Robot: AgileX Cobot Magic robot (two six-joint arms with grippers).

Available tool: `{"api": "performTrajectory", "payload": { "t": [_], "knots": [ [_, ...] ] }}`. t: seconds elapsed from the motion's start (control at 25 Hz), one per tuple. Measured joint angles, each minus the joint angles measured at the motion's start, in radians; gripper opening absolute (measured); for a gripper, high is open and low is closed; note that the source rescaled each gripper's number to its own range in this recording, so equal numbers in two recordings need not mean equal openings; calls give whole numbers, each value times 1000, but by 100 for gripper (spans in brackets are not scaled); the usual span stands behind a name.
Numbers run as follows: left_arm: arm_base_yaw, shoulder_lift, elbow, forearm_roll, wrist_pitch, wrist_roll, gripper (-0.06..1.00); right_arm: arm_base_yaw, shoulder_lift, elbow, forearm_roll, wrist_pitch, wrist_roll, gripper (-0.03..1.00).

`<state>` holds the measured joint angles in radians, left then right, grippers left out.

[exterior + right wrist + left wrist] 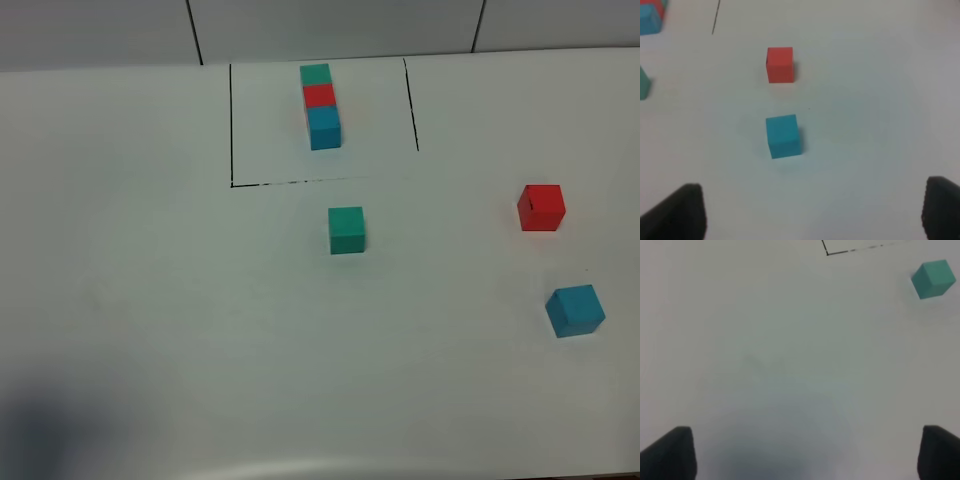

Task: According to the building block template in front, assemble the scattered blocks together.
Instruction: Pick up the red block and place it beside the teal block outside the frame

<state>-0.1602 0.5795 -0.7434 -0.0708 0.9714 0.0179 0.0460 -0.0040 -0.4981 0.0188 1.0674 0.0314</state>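
The left claw [805, 455] and the right claw [812, 212] both stand wide open and empty. The blue block [575, 310], lower right in the overhead frame, sits askew, so a pinch across its corners would likely spin it away, and the red block [541, 207] above it or the green block [346, 229] at centre could be nudged crooked or into the template row [320, 105], upper centre between black lines [231, 120]. The worktop [150, 300] is smooth matte white, and pale wall panels [330, 25] with dark seams run along the top.

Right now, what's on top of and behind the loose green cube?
Nothing on top of the loose green cube; its top face is bare. Behind it runs the black line, then the template row, blue end nearest. The table under it is hidden.
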Motion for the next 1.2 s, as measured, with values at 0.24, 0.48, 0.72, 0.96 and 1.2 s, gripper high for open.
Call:
{"api": "performTrajectory", "payload": {
  "t": [0.24,0.48,0.72,0.96,1.2],
  "knots": [
    [0,-193,134,-9,14,0,84,0,0,0,0,0,17,92],
    [0,-369,186,-32,42,0,84,0,0,0,0,0,25,92],
    [0,-475,189,-35,96,0,83,0,0,0,0,0,27,92],
    [0,-519,236,-28,99,-5,81,0,0,0,0,0,27,92],
    [0,-521,238,-14,98,-18,73,0,0,0,0,0,32,92]
  ]
}}
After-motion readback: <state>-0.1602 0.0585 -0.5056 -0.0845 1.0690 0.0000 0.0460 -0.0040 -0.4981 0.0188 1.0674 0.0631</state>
